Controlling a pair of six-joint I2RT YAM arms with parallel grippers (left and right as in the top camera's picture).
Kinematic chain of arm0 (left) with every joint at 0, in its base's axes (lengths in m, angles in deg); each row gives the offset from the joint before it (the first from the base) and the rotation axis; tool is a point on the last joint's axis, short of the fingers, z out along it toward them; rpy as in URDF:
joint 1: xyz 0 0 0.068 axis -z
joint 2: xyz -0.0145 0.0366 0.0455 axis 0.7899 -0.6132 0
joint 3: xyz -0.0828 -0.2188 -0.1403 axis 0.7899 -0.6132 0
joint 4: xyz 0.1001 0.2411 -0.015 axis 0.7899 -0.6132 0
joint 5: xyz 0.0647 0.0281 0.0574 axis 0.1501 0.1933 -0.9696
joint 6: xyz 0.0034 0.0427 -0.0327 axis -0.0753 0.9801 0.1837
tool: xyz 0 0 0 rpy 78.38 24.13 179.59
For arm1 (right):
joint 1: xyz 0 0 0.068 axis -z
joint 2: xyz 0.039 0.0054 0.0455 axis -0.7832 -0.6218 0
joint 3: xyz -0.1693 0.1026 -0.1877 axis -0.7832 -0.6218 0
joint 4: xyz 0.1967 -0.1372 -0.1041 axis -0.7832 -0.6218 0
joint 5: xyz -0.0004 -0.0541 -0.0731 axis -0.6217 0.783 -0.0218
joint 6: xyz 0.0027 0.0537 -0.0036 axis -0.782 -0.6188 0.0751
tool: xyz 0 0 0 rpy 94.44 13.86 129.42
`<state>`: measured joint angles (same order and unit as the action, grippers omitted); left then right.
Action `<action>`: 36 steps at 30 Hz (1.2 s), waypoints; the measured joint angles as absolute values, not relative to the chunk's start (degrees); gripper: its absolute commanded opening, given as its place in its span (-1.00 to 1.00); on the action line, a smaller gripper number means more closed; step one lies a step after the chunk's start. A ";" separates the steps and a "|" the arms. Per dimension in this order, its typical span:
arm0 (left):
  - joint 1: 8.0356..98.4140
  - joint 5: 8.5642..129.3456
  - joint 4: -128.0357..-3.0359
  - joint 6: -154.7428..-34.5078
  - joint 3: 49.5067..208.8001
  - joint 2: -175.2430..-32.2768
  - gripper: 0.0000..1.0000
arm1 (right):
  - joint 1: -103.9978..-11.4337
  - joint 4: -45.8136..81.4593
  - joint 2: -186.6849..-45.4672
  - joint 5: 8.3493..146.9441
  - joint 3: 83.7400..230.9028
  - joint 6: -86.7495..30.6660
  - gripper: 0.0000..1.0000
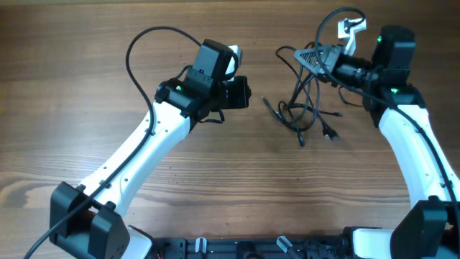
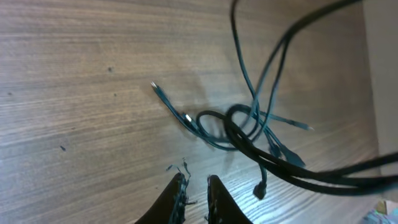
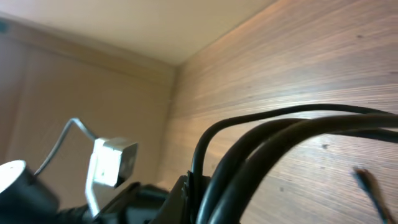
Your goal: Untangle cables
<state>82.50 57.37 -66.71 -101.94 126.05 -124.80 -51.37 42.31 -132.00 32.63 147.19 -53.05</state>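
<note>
Evidently the right end effector [image 1: 316, 59] pinches the cables [image 1: 305, 108] aloft so their tangle hangs loose down to the table [image 1: 215, 165]; the left end effector [image 2: 196, 186], barely parted and empty, hovers nearby.

Noted: thin black flexible cables [image 1: 302, 115]; brown wood-grain surface [image 1: 215, 180], fine pale streaks, few dark flecks; white robot arms [image 1: 136, 155], black joints [image 1: 194, 90].

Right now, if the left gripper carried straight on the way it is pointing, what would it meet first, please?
Most likely the cables: the left gripper aims at the looped strands lying on the table. It seems raised above the wood, so depth is uncertain.
</note>
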 measured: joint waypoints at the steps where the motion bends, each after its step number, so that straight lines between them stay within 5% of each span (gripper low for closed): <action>1: 82.50 57.65 -66.99 -101.89 126.05 -124.80 -0.72 | -52.26 37.83 -132.09 35.30 148.37 -52.13 -0.91; 7: 81.52 58.16 -67.01 -102.18 126.05 -124.80 -0.67 | -58.21 19.52 -132.39 52.81 157.64 -44.98 -0.91; 18: 73.67 58.20 -71.40 -103.53 126.05 -124.80 -0.60 | -63.78 12.22 -133.03 66.34 160.46 -39.12 -0.90; 25: 71.40 58.18 -72.74 -103.66 126.05 -124.80 -0.51 | -71.54 11.60 -135.67 60.24 160.48 -35.60 -0.91; 30: 70.31 58.64 -72.87 -103.34 126.05 -124.80 -0.42 | -67.06 12.09 -135.63 49.68 160.48 -34.10 -0.91; 36: 71.55 65.22 -71.62 -95.29 126.05 -124.80 -0.07 | -60.00 12.00 -135.63 39.58 160.48 -33.29 -0.91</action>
